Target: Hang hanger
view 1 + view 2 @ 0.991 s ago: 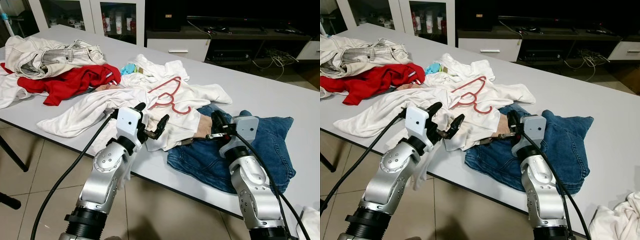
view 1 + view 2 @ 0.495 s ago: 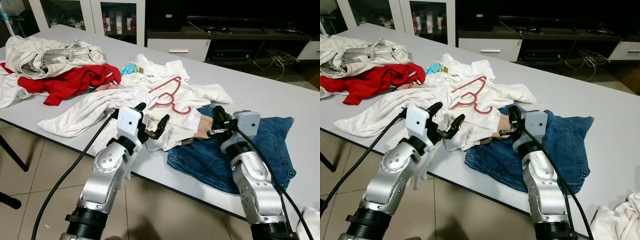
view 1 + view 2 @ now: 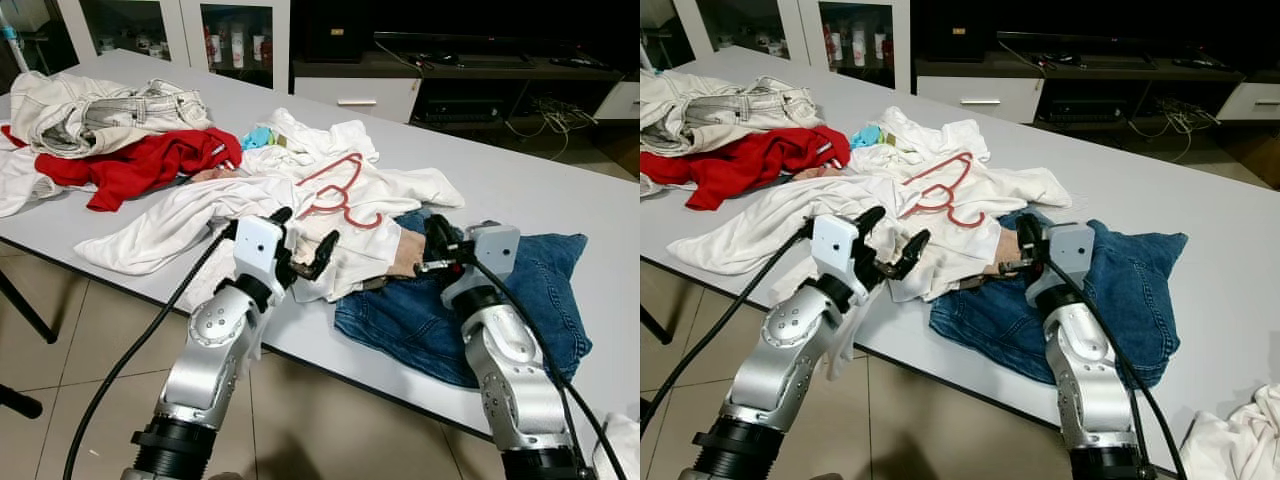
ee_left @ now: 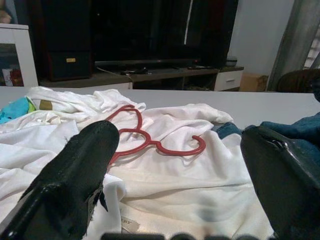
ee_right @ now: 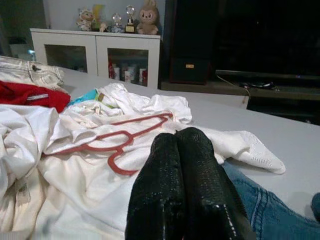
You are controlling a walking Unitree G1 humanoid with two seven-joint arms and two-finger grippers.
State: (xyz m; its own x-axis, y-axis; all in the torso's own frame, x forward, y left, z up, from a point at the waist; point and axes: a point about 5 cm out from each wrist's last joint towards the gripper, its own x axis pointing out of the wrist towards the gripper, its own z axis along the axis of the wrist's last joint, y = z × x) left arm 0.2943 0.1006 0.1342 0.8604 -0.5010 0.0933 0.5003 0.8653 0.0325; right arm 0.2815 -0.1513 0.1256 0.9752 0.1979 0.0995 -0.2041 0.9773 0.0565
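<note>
A red hanger (image 3: 340,195) lies flat on a crumpled white shirt (image 3: 390,185) in the middle of the grey table (image 3: 520,190). My left gripper (image 3: 307,226) stands open just short of the hanger, over the shirt's near edge. The left wrist view looks between its two black fingers (image 4: 82,172) at the hanger (image 4: 150,142) ahead. To the hanger's right, my right gripper (image 3: 437,237) is shut and holds nothing, hovering where the shirt meets the blue jeans (image 3: 540,290). Its pressed-together fingers (image 5: 182,165) point toward the hanger (image 5: 117,142).
A red garment (image 3: 140,165) and cream jeans (image 3: 90,110) are piled at the table's far left. The table's near edge (image 3: 300,345) runs under both arms, with tiled floor below. White cabinets (image 3: 230,35) and a dark TV unit (image 3: 470,60) stand behind.
My right gripper has stayed almost still over the jeans. The left arm and the hanger have hardly moved.
</note>
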